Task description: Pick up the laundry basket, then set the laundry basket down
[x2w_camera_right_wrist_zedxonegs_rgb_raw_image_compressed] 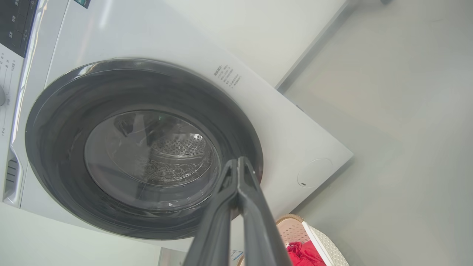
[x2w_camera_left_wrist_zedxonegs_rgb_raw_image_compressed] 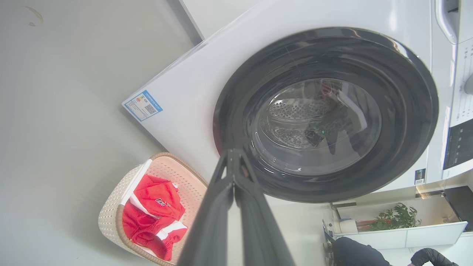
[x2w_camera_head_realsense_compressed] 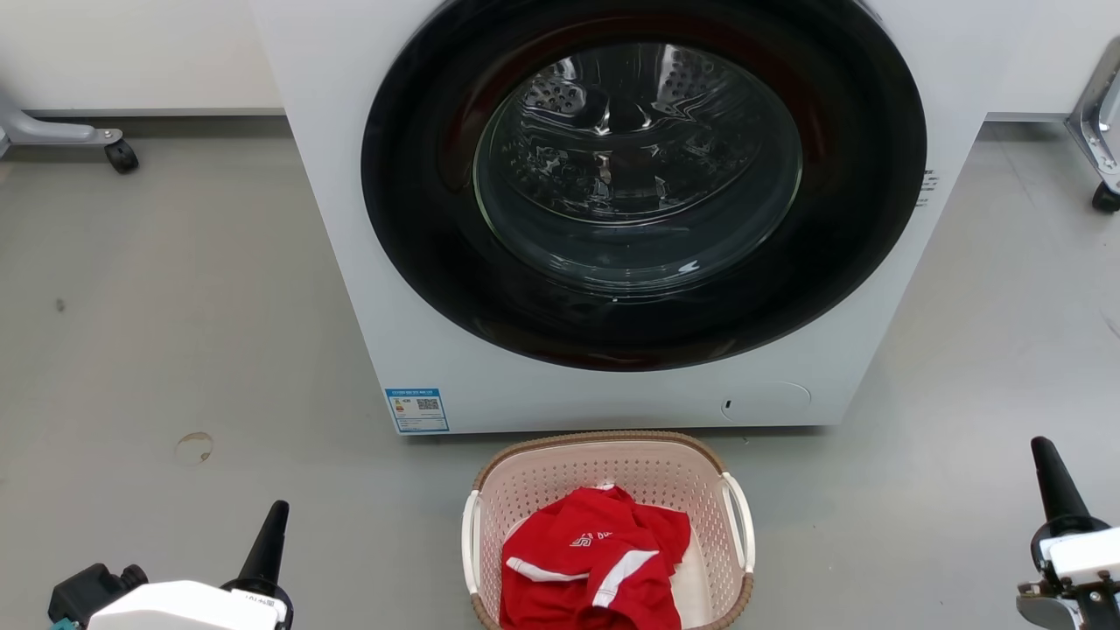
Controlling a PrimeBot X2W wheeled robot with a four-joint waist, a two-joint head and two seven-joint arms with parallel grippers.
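Observation:
The laundry basket (x2w_camera_head_realsense_compressed: 560, 477), pale pink with a brown woven rim and white side handles, sits on the floor just in front of the washing machine (x2w_camera_head_realsense_compressed: 350, 262). A red and white garment (x2w_camera_head_realsense_compressed: 595, 560) lies inside it. My left gripper (x2w_camera_head_realsense_compressed: 273, 516) is at the lower left, well clear of the basket, its fingers pressed together and holding nothing. Far off at the lower right, my right gripper (x2w_camera_head_realsense_compressed: 1046, 455) is likewise shut and empty. The left wrist view shows the basket (x2w_camera_left_wrist_zedxonegs_rgb_raw_image_compressed: 111, 216) left of the shut fingers (x2w_camera_left_wrist_zedxonegs_rgb_raw_image_compressed: 221, 207); the right wrist view catches its corner (x2w_camera_right_wrist_zedxonegs_rgb_raw_image_compressed: 329, 247).
The washing machine's round dark door (x2w_camera_head_realsense_compressed: 643, 175) is closed, directly behind the basket. Grey floor (x2w_camera_head_realsense_compressed: 175, 332) spreads to both sides. Wheeled metal frames stand at the far left (x2w_camera_head_realsense_compressed: 121, 156) and far right (x2w_camera_head_realsense_compressed: 1104, 197). A person's dark sleeve (x2w_camera_left_wrist_zedxonegs_rgb_raw_image_compressed: 354, 251) shows low in the left wrist view.

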